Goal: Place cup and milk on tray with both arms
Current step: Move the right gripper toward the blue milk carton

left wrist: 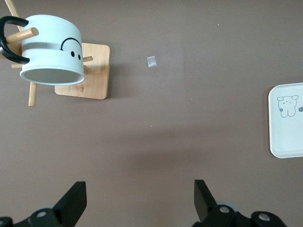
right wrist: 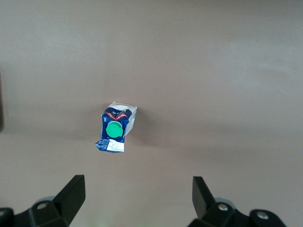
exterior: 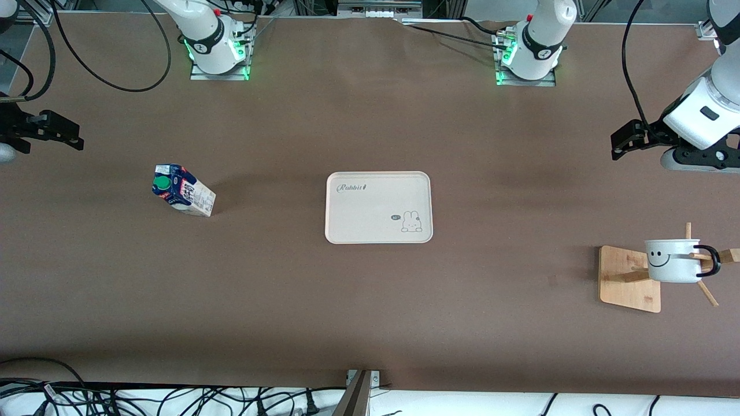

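Brown tabletop (exterior: 370, 323) fills your front view, with the arm bases along its top edge. Your cream tray (exterior: 378, 207) lies flat at the middle of it, nothing on it; its corner with the rabbit drawing also shows in the left wrist view (left wrist: 287, 120). You find the cup (exterior: 673, 260) well apart from the tray toward the left arm's end, hanging by its black handle on a peg of the wooden rack (exterior: 630, 279), smiley face showing; the left wrist view shows it too (left wrist: 52, 49). Your milk (exterior: 184, 190) stands toward the right arm's end, green cap up (right wrist: 116, 132). Your left tool (left wrist: 140, 201) hovers over bare tabletop near the rack, fingers spread wide and holding nothing. Your right tool (right wrist: 138, 198) hangs over tabletop near the milk, likewise wide apart and empty.
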